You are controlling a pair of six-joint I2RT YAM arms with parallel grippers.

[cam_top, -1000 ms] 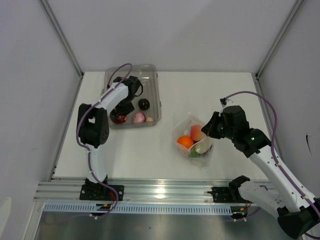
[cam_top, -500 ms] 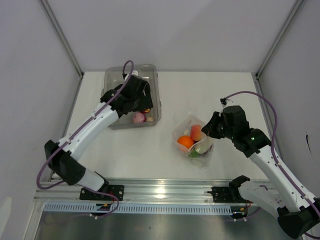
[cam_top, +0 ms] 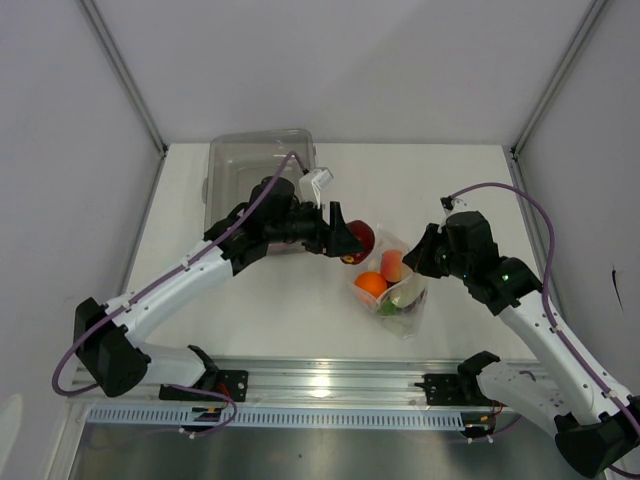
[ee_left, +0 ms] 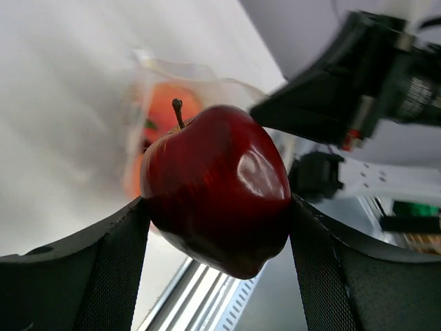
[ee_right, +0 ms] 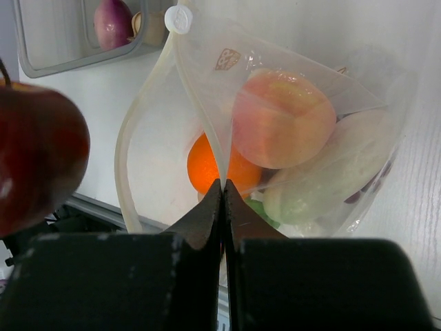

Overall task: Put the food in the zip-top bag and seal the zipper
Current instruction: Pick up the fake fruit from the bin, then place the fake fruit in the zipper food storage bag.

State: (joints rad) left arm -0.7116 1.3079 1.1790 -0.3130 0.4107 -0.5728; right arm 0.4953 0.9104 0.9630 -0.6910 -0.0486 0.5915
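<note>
The left tool (cam_top: 343, 238) is clamping a dark red apple (ee_left: 217, 186), hanging just beside the open mouth of the zip-top bag (ee_right: 155, 131). The right tool (ee_right: 224, 187), fingers together, is pinching the bag's rim. The bag is sitting on the worktop (cam_top: 440, 190), holding an orange (ee_right: 203, 169) and a peach (ee_right: 282, 117).

Apple (ee_left: 215, 186) dark glossy red; orange (ee_right: 201, 169) bright; peach (ee_right: 282, 117) pinkish-orange; bag (ee_right: 227, 65) clear; bulb (ee_right: 112, 21) purplish, maybe.

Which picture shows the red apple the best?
The left wrist view: the red apple fills it, stem and shine clear, between the jaws. The top view shows it small and partly hidden; the right wrist view catches only about half of it.
</note>
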